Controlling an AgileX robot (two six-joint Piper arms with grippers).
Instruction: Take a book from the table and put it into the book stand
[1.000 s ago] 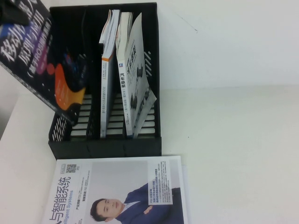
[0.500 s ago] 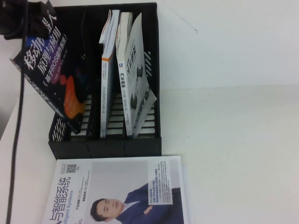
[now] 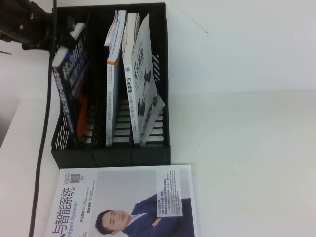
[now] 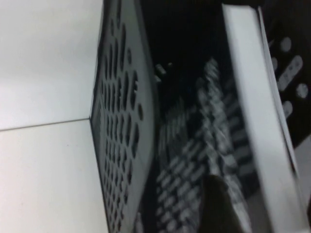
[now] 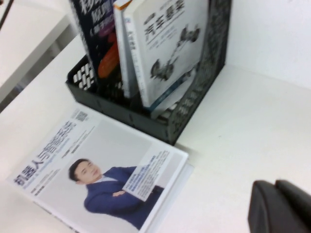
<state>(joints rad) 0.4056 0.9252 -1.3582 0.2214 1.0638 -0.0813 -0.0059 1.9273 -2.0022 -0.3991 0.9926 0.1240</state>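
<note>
One dark navy paperback book (image 3: 73, 84) stands in the leftmost slot of the black mesh book stand (image 3: 111, 153) on the white table (image 3: 237, 148). Whether the left gripper (image 3: 66, 32) above it grips cannot be told. Right gripper (image 5: 282, 206) hovers near a white-cover book (image 3: 123, 207) printed "Intelligent Systems"; it holds nothing.

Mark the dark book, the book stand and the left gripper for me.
dark book (image 3: 74, 94): high view, on its cover inside the leftmost slot.
book stand (image 3: 111, 154): high view, on its front wall.
left gripper (image 3: 71, 29): high view, at the book's top edge.
</note>
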